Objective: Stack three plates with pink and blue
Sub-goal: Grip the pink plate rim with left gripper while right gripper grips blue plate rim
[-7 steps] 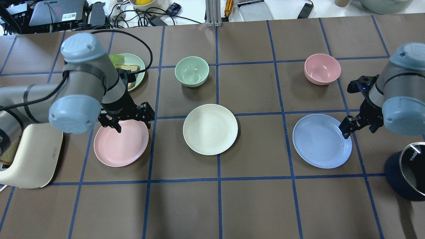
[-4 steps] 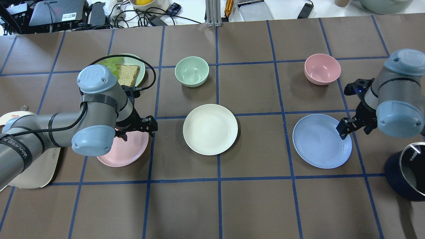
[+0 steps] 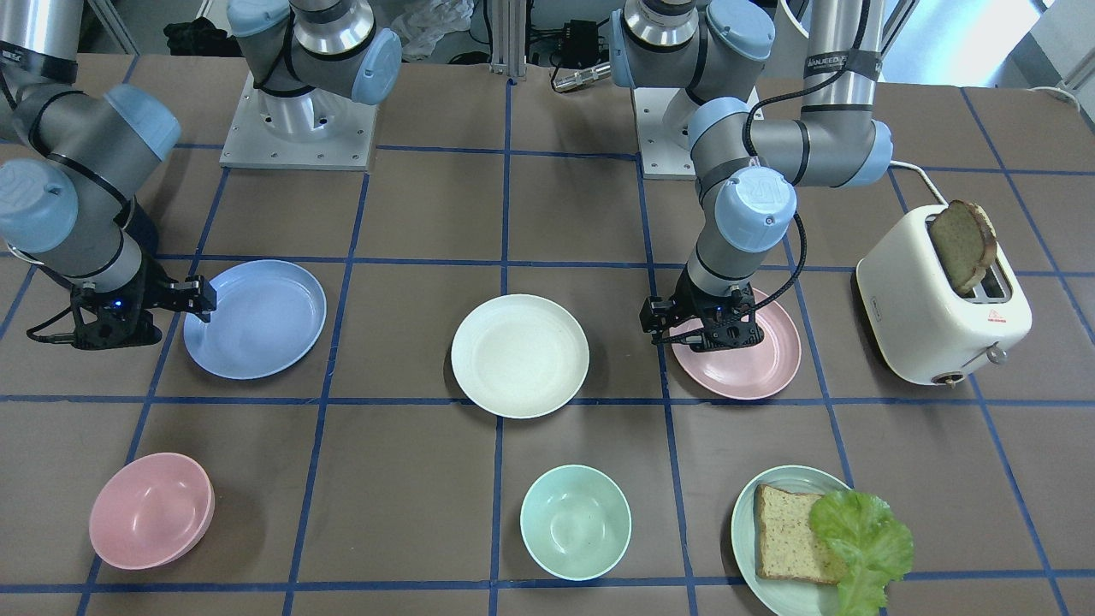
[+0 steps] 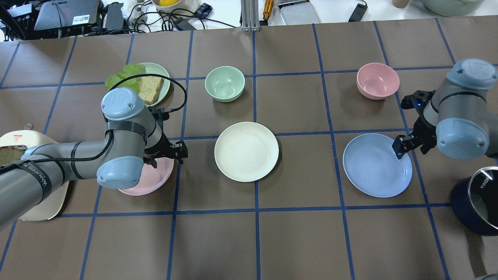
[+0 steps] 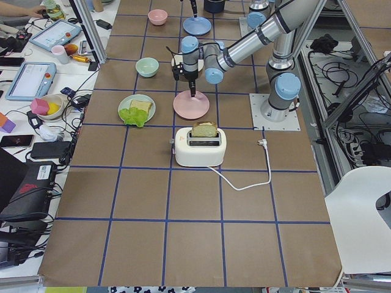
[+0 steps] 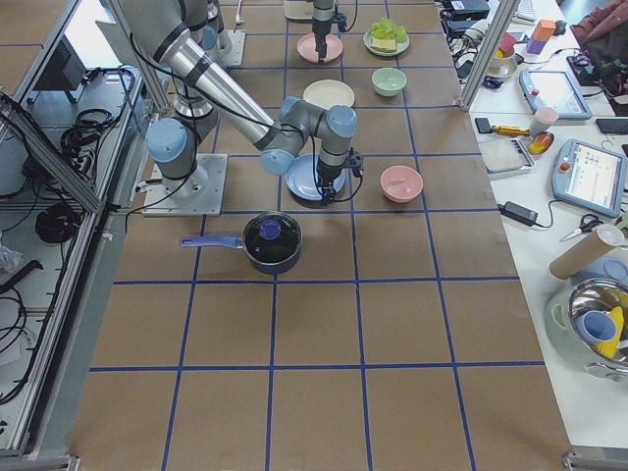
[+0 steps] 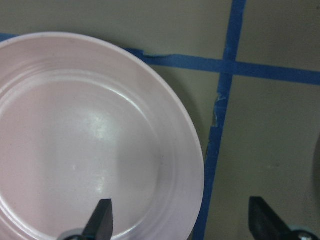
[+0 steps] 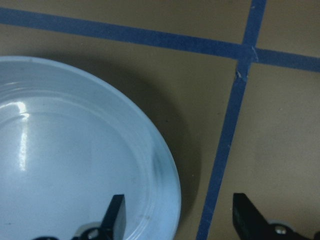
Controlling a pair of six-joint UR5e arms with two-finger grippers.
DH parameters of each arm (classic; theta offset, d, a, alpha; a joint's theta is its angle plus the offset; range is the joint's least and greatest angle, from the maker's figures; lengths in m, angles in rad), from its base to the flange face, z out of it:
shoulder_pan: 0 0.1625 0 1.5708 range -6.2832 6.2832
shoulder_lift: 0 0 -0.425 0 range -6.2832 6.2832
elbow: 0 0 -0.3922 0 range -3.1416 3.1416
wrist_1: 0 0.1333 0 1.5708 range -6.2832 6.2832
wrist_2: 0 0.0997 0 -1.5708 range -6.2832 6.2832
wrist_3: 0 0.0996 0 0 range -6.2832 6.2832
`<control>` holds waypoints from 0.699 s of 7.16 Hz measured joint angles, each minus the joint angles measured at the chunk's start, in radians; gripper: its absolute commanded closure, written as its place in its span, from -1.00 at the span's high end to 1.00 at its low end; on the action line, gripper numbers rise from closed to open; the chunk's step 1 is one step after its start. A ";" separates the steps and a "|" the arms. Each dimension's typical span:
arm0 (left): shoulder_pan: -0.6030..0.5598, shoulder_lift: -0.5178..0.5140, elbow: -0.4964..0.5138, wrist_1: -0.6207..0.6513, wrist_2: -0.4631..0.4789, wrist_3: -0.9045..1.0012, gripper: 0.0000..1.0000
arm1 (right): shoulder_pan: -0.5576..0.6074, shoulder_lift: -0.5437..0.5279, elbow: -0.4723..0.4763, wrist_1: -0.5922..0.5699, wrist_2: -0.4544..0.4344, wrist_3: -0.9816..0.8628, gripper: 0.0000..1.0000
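Note:
Three plates lie in a row on the table: pink plate, cream-white plate and blue plate. My left gripper is open and low over the pink plate's right rim. In the left wrist view one fingertip is over the pink plate and the other is outside it. My right gripper is open and low over the blue plate's right rim. In the right wrist view one fingertip is over the blue plate and the other is outside. Neither gripper holds anything.
A pink bowl and a green bowl stand behind the plates. A pale green plate with bread and lettuce is at the back left. A toaster stands at the left end, and a dark lidded pot at the right edge.
The left arm has come down, bringing its gripper to the pink plate's right rim. The right gripper has sunk slightly toward the blue plate's rim. Both stay open.

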 measured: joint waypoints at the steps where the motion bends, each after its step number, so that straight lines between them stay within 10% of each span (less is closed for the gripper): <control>1: -0.003 -0.008 -0.004 0.008 -0.001 0.001 -0.21 | 0.000 0.010 0.000 -0.006 0.003 0.001 0.23; 2: -0.004 -0.011 -0.005 0.012 -0.001 0.003 -0.90 | 0.000 0.017 -0.001 -0.007 0.004 0.001 0.16; 5: -0.007 -0.012 -0.005 0.022 -0.001 0.008 -1.00 | 0.000 0.028 -0.016 -0.006 0.003 -0.002 -0.12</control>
